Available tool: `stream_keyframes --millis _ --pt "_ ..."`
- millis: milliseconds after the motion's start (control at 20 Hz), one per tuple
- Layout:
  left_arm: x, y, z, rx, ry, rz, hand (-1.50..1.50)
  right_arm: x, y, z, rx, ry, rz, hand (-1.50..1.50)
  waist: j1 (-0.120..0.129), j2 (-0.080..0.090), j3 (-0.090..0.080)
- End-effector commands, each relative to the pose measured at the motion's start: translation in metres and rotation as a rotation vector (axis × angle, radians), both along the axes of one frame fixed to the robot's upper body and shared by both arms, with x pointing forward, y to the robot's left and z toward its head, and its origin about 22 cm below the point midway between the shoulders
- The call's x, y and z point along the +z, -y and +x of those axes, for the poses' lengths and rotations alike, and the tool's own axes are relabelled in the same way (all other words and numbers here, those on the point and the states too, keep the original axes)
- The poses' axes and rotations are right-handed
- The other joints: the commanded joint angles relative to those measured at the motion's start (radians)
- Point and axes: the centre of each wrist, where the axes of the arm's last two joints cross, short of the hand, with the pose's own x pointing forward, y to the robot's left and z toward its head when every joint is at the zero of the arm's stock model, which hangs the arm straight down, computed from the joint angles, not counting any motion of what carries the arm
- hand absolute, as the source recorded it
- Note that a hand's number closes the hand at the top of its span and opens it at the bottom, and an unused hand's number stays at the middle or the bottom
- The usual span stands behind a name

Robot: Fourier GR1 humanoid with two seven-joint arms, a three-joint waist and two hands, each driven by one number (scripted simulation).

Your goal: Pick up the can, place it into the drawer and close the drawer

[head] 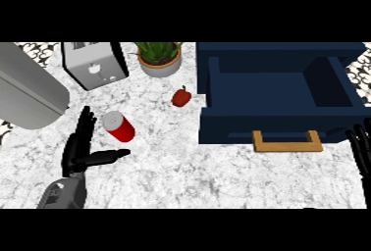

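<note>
A red can (pixel 119 127) with a silver top stands upright on the marble counter, left of centre. My left hand (pixel 79 147) is just left of and below it, open, fingers stretched toward the can's left side and thumb pointing right under it, not touching it. The dark blue drawer (pixel 270 100) stands pulled open at the right, with a wooden handle (pixel 287 142) on its front. My right hand (pixel 360 149) rests open at the right edge, fingers up, beside the drawer's front corner.
A red bell pepper (pixel 181 97) lies between the can and the drawer. At the back stand a toaster (pixel 94 63) and a potted plant (pixel 159 58). A large grey metal object (pixel 25 88) fills the left back corner.
</note>
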Motion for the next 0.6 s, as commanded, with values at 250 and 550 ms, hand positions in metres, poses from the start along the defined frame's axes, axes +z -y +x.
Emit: stream_keyframes --millis 250,550 --pt "-0.017 -0.011 0.007 -0.003 0.002 0.001 -1.50 0.006 -0.015 -0.008 0.004 0.002 0.010 -1.50 -0.001 0.000 0.000" --pt "-0.012 -0.004 0.024 0.001 -0.006 -0.019 -1.50 0.013 -0.003 -0.007 -0.006 0.001 0.011 -1.50 -0.001 0.000 0.000"
